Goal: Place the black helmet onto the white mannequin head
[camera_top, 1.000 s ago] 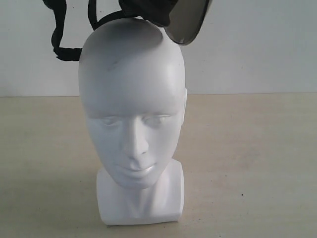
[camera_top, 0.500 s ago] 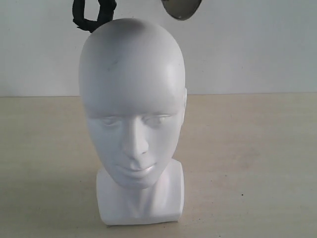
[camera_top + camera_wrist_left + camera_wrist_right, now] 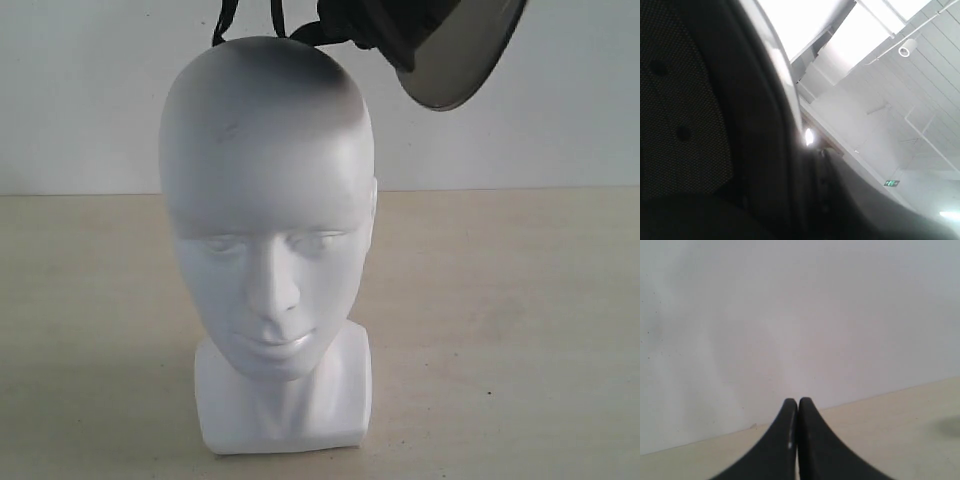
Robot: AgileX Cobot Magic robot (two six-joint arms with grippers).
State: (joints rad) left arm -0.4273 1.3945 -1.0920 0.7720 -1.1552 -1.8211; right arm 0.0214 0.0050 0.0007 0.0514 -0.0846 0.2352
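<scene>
Beige flat bench is carrying the glossy white plastic mannequin head, which is standing upright on its blocky base, facing the exterior camera, crown bare. Matte black open-face helmet is hanging above it, mostly cut off by the frame top and sitting off-centre toward that view's right of the crown. Smoky curved visor is tilting down and outward on that right side. Black chin straps are dangling at the crown's top edge, contact unclear. Left wrist camera is staring straight into dark mesh lining, so I'm reading the left end effector as the carrier, but its jaws aren't showing, so I can't tell their state. Right end effector is pinched closed on nothing, pointing at wall and bench. Key relation: the head's vertical axis is lying below and leftward of the helmet opening, so the shell is needing a leftward shift and levelling before lowering.
</scene>
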